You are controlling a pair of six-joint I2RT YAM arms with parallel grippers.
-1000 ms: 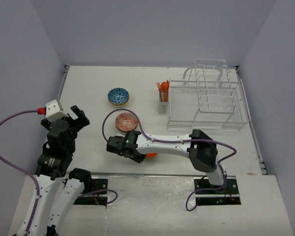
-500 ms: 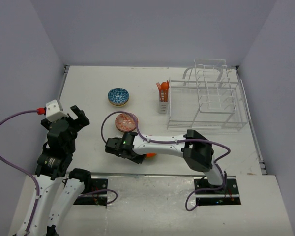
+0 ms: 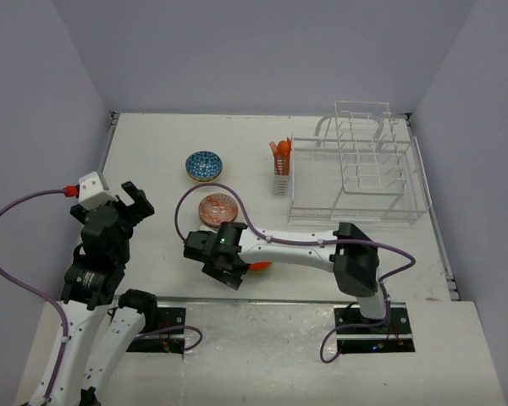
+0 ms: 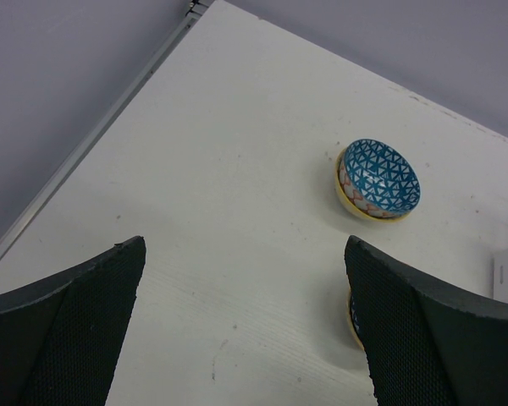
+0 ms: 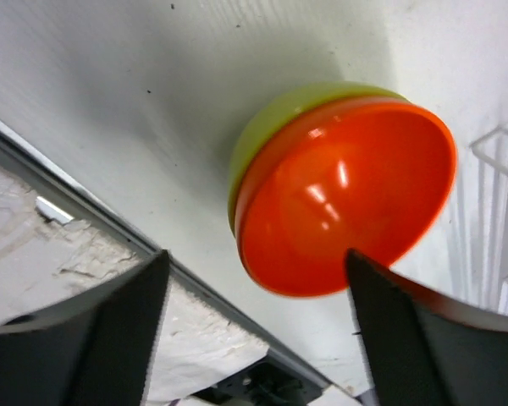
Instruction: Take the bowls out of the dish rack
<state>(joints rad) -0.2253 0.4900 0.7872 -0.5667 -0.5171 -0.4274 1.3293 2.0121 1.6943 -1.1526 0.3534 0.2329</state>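
One red-brown bowl (image 3: 218, 208) near orange bowl (image 5: 347, 194)

Orange bowl (image 5: 347, 199) nests in yellow-green bowl (image 5: 267, 127); blue bowl (image 3: 204, 166) and red-brown bowl (image 3: 217, 208) stand left of dish rack (image 3: 356, 179)

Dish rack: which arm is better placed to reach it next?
Right. The dish rack sits at the right of the table, beyond the right arm's base. The right gripper is open over the orange bowl, holding nothing. The left gripper, also open, hangs at the far left.
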